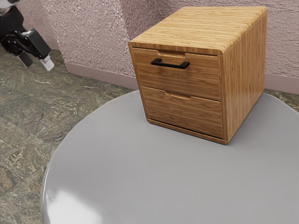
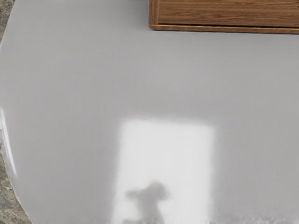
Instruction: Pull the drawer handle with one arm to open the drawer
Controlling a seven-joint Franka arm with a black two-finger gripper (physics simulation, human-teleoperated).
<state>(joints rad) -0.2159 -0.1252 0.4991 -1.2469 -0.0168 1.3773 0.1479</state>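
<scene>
A wooden cabinet (image 1: 201, 70) with two drawers stands on a round grey table (image 1: 140, 177). The top drawer (image 1: 177, 74) carries a black bar handle (image 1: 170, 64) and sits flush with the cabinet front, shut. The lower drawer (image 1: 182, 112) is shut too and has only a small notch at its top edge. My gripper (image 1: 35, 61) hangs at the exterior view's upper left, far from the handle and above the floor, with its fingers apart and nothing between them. In the wrist view the cabinet's bottom edge (image 2: 224, 16) lies ahead of my hand across the bare table (image 2: 70, 93).
A pink textured wall (image 1: 88, 32) rises behind the cabinet. Mottled stone floor (image 1: 37, 112) surrounds the table. A bright window reflection (image 2: 163, 163) lies on the tabletop under my hand.
</scene>
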